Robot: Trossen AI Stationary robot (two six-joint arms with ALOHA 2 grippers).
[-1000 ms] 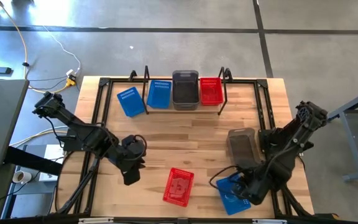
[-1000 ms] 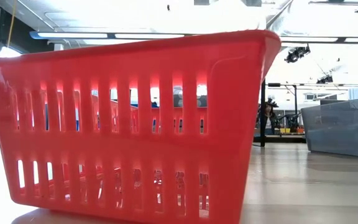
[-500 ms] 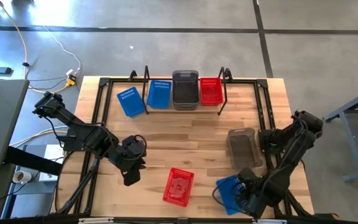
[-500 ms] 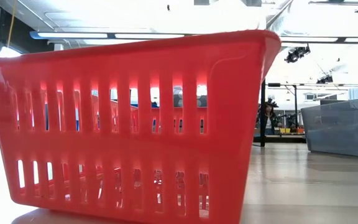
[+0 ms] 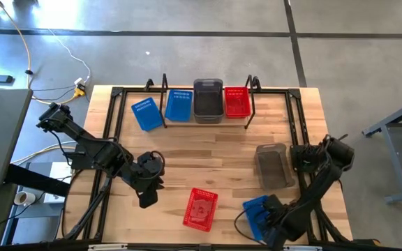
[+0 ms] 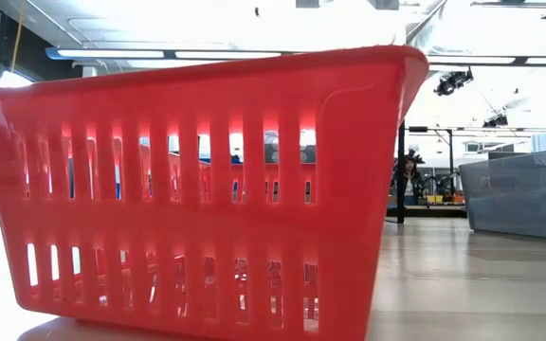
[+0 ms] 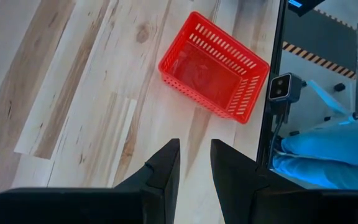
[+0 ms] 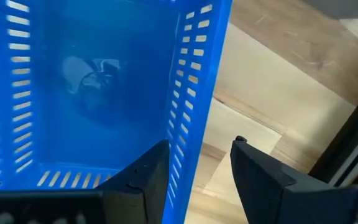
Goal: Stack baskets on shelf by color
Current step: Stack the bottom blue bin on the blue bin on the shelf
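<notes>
On the shelf (image 5: 165,97) at the far edge stand a blue basket (image 5: 179,105), a grey one (image 5: 208,101) and a red one (image 5: 237,102). Another blue basket (image 5: 144,113) sits on the table left of the shelf. A grey basket (image 5: 272,166), a red basket (image 5: 201,208) and a blue basket (image 5: 258,215) rest upright on their bases on the tabletop. My right gripper (image 8: 201,143) is open, pointing down over the near blue basket (image 8: 92,93), with one finger inside and one outside its side wall (image 8: 194,106). My left gripper (image 7: 194,143) hangs open and empty left of the red basket (image 7: 213,65).
Black frame rods run along the table's left and right edges (image 5: 302,150). In the low view the red basket (image 6: 197,189) fills most of the picture, with the grey basket (image 6: 519,194) behind it to the right. Bare wood lies between the shelf and the near baskets.
My right gripper has sunk and drawn toward the table's near edge, coming down over the near blue basket, and the wrist has rolled. The baskets have stayed in place.
</notes>
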